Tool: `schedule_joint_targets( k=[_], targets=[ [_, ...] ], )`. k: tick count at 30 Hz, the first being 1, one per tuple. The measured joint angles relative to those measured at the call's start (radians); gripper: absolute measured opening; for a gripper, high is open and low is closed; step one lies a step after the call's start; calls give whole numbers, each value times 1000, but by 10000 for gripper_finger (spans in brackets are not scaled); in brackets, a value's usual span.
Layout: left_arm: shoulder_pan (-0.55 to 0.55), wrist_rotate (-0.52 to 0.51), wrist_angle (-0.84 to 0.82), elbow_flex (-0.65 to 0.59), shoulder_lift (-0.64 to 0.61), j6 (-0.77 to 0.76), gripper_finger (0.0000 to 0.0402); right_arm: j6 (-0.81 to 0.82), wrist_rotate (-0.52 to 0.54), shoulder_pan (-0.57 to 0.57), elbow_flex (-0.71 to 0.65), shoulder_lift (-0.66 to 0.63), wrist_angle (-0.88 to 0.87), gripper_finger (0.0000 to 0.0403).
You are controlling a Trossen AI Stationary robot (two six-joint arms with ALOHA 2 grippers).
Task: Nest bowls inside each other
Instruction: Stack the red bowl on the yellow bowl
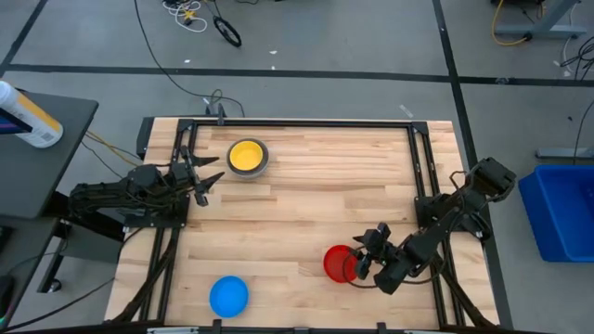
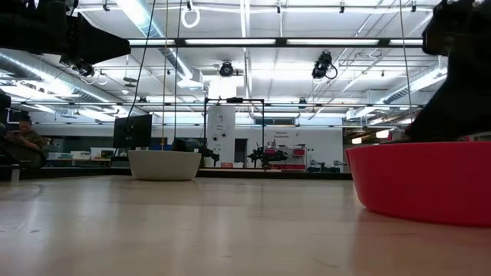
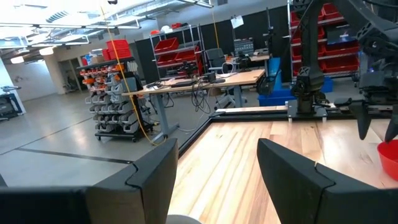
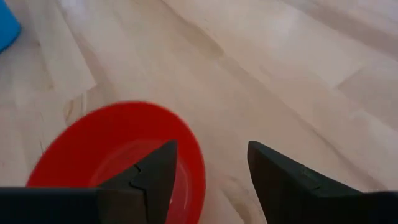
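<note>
A red bowl (image 1: 338,263) stands upright on the wooden table near its front right. My right gripper (image 1: 365,254) is open and slants down over the bowl's right rim (image 4: 198,163); one finger (image 4: 155,177) stands over the inside, the other (image 4: 283,183) outside. I see no touch. At the far left a yellow bowl (image 1: 246,154) sits inside a grey bowl (image 1: 264,163). A light blue bowl (image 1: 228,295) rests at the near left. My left gripper (image 1: 206,178) waits open at the left edge, level, holding nothing.
Black frame rails (image 1: 297,123) run along the table's edges. A blue bin (image 1: 561,209) stands on the floor to the right. A side table with a bottle (image 1: 28,116) is at the left. Bare wood (image 1: 306,199) lies in the table's middle.
</note>
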Motion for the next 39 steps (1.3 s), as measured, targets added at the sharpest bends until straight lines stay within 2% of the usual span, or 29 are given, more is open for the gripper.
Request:
schedule_joint_targets(
  k=[7, 19, 24, 26, 31, 39],
  targets=[
    [0, 0, 0, 0, 0, 0, 228, 20, -15, 1, -102, 1, 210, 218],
    [0, 0, 4, 0, 0, 0, 228, -59, -104, -36, -114, 7, 344, 199],
    [0, 0, 4, 0, 0, 0, 228, -67, -204, -79, -114, 86, 396, 185],
    [0, 0, 3, 0, 0, 0, 228, -81, -213, -91, -114, 125, 443, 179],
    [0, 0, 3, 0, 0, 0, 228, -147, -224, -103, -113, 161, 541, 132],
    [0, 0, 3, 0, 0, 0, 228, -199, -227, -102, -60, 161, 492, 28]
  ],
)
